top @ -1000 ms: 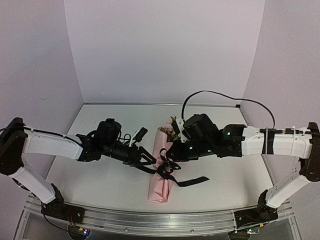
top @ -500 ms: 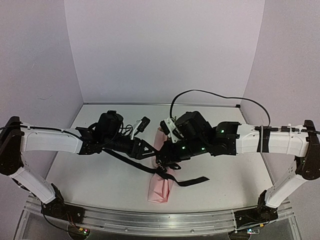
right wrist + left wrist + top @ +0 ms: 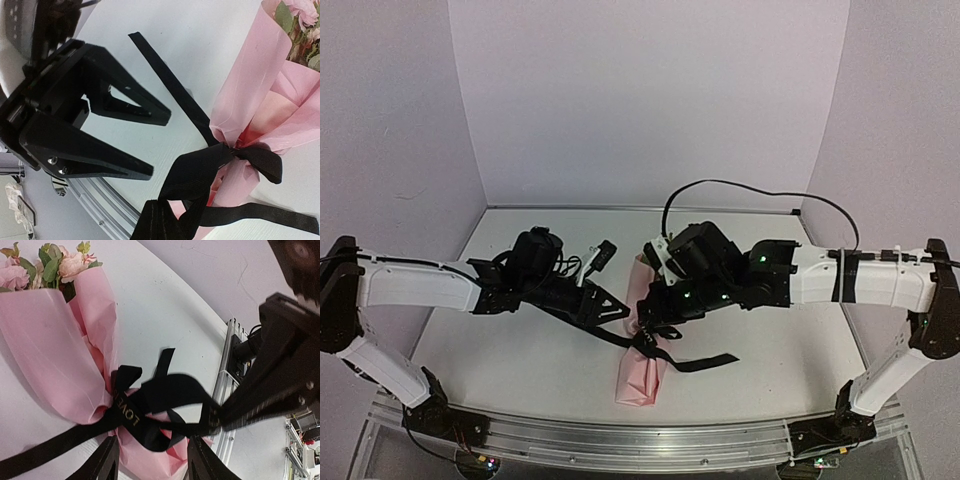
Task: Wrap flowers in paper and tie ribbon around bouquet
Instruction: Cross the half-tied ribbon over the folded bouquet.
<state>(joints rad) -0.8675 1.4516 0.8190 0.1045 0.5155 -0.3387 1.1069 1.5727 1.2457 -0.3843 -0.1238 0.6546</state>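
Note:
The bouquet (image 3: 642, 372) lies on the table: a pink paper (image 3: 47, 342) cone with the flowers (image 3: 52, 265) at its wide end. In the top view the flowers are hidden under my right arm. A black ribbon (image 3: 125, 410) is tied round the cone's waist, and one tail (image 3: 712, 362) trails right. My right gripper (image 3: 165, 222) is shut on a loop of the ribbon (image 3: 200, 172) just beside the knot. My left gripper (image 3: 152, 460) is open just left of the knot, its fingers (image 3: 107, 167) spread and gripping nothing. A ribbon strand (image 3: 588, 325) runs beneath it.
The white table (image 3: 520, 370) ends in pale lavender walls at the back and sides. A metal rail (image 3: 620, 440) runs along the near edge. A black cable (image 3: 760, 188) loops above the right arm. Both arms (image 3: 420, 285) reach in and meet at the bouquet.
My right gripper has moved left over the bouquet with the ribbon loop, covering the flowers in the top view. My left gripper shifted a little up and right beside the knot.

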